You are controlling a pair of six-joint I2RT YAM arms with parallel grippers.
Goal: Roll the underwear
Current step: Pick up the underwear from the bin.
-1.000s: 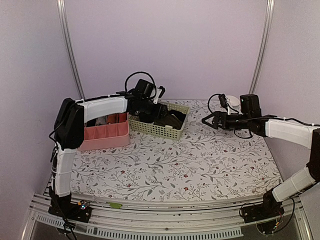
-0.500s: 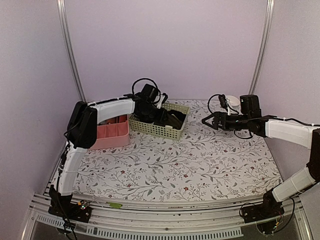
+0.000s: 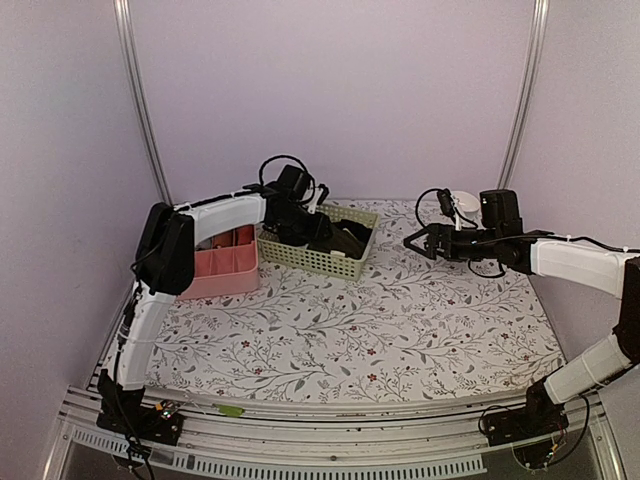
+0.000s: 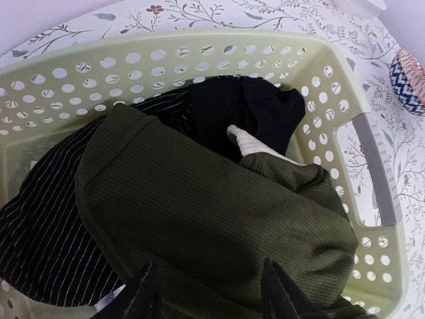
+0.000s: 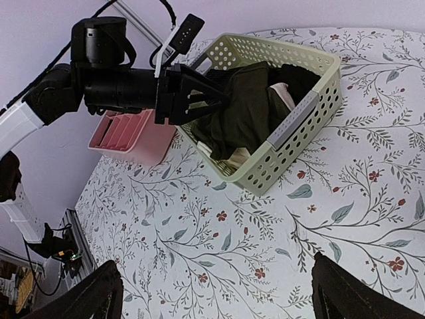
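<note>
Lilac walls close in a flowered tabletop (image 3: 400, 320), and I steer everything by the cream basket (image 4: 166, 60) at its far side. Inside the basket the underwear (image 4: 212, 212) lies on top of the heap. It is dark ribbed cloth, with its cream band (image 4: 255, 147) poking out near the basket's middle, over a pinstriped black garment (image 4: 46, 232). My left gripper (image 4: 209, 296) hangs over the basket with jaws half open and nothing in them. Its tips are right at the cloth, but I can't tell if they touch. My right gripper (image 3: 415, 241) hovers well right of the basket, open and empty. I judge this the pick-up step. Next I need to lower, pinch only the top garment, and carry it out to bare tabletop in front of the basket.
</note>
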